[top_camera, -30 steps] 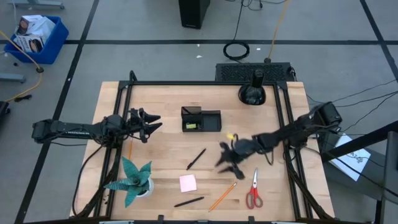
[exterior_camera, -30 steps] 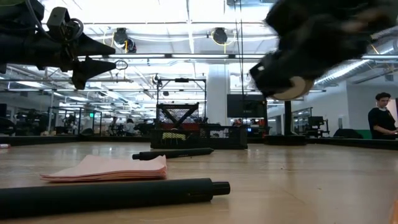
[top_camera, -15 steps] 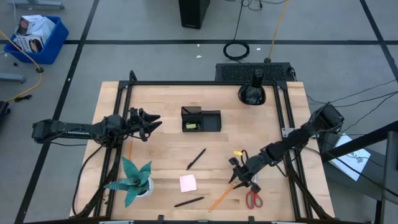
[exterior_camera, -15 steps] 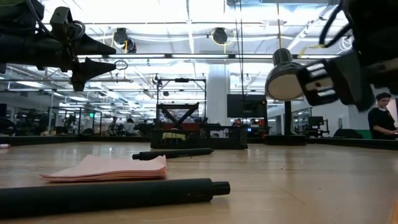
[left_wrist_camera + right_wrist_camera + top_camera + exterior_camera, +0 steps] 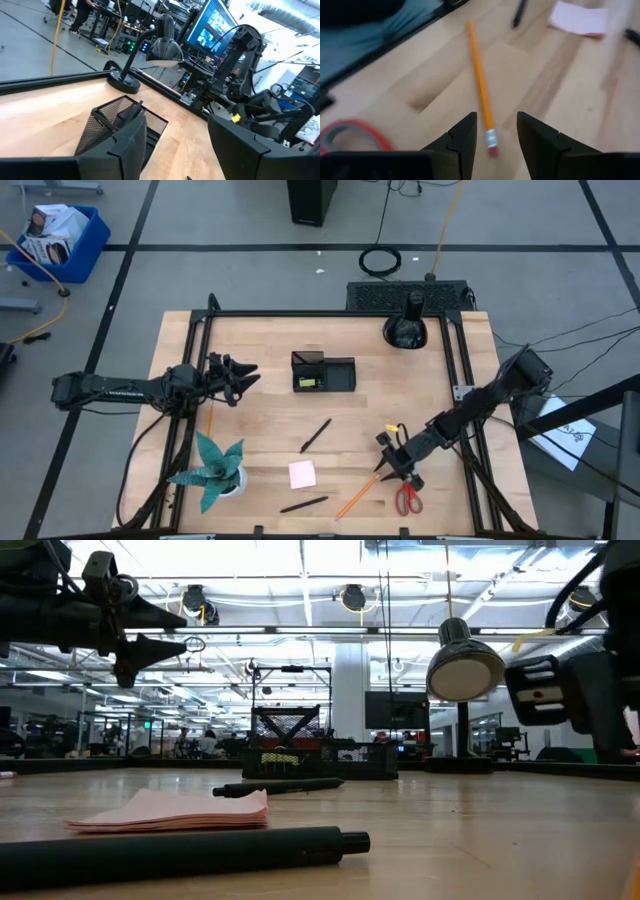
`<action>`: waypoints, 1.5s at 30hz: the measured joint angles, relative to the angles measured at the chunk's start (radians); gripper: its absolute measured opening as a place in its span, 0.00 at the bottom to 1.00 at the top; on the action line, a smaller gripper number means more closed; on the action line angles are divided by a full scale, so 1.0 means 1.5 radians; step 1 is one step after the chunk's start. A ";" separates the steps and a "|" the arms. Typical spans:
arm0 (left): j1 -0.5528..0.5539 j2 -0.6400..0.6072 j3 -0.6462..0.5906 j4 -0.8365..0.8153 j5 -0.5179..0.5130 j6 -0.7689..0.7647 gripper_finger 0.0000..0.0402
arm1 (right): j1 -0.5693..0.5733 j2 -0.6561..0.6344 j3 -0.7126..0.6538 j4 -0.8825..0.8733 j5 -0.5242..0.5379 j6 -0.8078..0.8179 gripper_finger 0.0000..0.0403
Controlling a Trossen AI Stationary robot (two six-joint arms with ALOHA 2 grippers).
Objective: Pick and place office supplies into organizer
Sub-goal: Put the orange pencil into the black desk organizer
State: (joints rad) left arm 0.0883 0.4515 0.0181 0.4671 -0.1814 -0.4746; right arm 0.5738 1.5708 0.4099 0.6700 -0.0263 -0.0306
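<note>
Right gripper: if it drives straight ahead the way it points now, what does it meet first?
Most likely the orange pencil: its eraser end lies between the open fingers of the right gripper. How high the gripper sits above it is unclear.

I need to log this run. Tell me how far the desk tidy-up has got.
Barely begun. The organizer holds something small and yellow; I cannot tell what. In hand: the right hand is open over the orange pencil, not yet gripping it. Still loose on the table: the scissors, the pink sticky-note pad and two black pens. The left hand waits open near the left edge.
</note>
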 joint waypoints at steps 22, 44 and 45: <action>0.001 0.000 0.000 0.000 -0.014 -0.027 0.54 | 0.012 0.219 0.010 0.209 0.000 0.024 0.32; 0.001 0.000 0.000 0.002 -0.019 -0.040 0.54 | 0.005 0.224 -0.022 0.253 0.025 0.042 0.06; 0.001 0.000 0.000 0.002 -0.019 -0.042 0.54 | 0.003 0.224 -0.022 0.262 0.033 0.047 0.07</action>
State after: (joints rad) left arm 0.0891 0.4514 0.0181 0.4694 -0.2104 -0.5375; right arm 0.5788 1.9064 0.3775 1.0632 0.0231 0.0398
